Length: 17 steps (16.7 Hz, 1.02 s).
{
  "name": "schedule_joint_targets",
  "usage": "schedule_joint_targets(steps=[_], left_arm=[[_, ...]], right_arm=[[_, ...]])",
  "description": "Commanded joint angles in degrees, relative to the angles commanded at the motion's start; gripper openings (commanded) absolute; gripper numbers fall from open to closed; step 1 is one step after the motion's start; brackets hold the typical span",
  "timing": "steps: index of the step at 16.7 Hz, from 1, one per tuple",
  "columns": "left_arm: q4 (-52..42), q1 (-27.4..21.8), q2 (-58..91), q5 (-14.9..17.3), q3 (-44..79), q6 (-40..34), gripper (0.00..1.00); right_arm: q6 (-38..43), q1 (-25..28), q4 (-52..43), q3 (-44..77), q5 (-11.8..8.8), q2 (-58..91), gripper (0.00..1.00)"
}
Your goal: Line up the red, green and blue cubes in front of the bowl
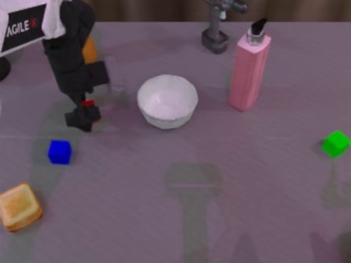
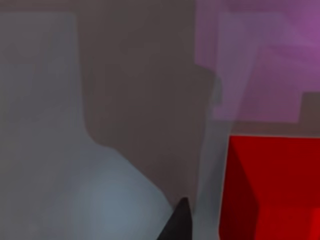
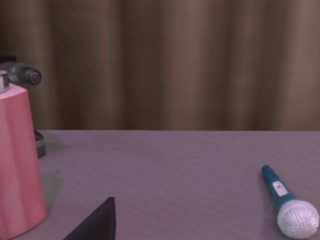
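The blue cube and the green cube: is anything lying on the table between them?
No. In the top view, only bare table separates the blue cube from the green cube; the bowl sits behind that line.

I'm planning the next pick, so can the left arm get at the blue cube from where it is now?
Probably yes. The blue cube sits alone on bare table just in front of the left gripper, nothing between them. That gripper isn't holding the red cube, so it has nothing to set down first.

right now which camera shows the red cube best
The left wrist view: the red cube fills its corner, close up. The top view shows only a red sliver at the left gripper. The right wrist view shows none of it.
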Motion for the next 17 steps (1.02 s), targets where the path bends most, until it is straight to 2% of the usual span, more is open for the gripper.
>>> schedule_joint_targets(steps=[4,5,12,17], left_arm=[[0.0,0.0,0.0,0.0,0.0,0.0,0.02],[0.0,0.0,0.0,0.0,0.0,0.0,0.0],[0.0,0.0,0.0,0.0,0.0,0.0,0.0],[-6.26,0.75,-3.48,0.77,3.65,-1.39,0.0]], right_arm=[[0.0,0.0,0.0,0.0,0.0,0.0,1.0],[0.0,0.0,0.0,0.0,0.0,0.0,1.0],[0.0,0.0,0.0,0.0,0.0,0.0,1.0],[0.0,0.0,0.0,0.0,0.0,0.0,1.0]])
